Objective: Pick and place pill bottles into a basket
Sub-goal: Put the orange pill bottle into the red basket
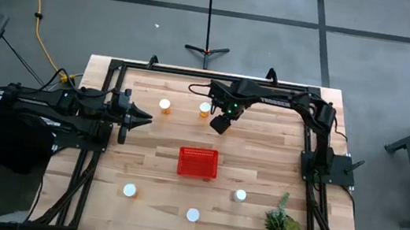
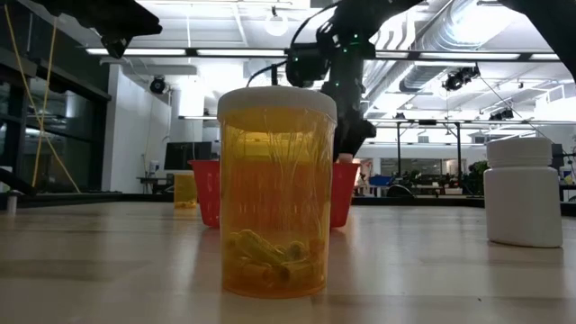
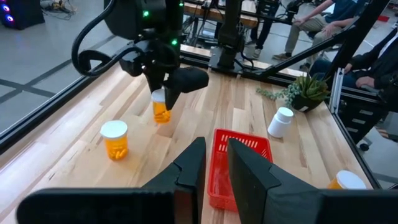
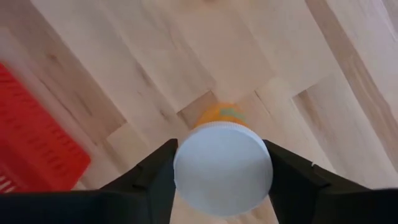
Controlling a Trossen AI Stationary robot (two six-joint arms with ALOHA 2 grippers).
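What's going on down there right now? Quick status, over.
Right end effector around an orange pill bottle beyond the basket. Left end effector partly open, waiting at the left. Basket empty; nothing in the way.

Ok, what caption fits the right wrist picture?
Right gripper closing around an orange bottle, with the basket nearby.

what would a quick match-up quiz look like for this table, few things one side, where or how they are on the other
Things:
1. red basket
2. potted plant
3. left gripper
4. right gripper

Descriptions:
A. fingers on either side of a white-capped orange bottle
B. near the middle of the table
C. fingers partly open, holding nothing, at the table's left side
D. near the table's corner on the right arm's side

Pairs: 1-B, 2-D, 3-C, 4-A
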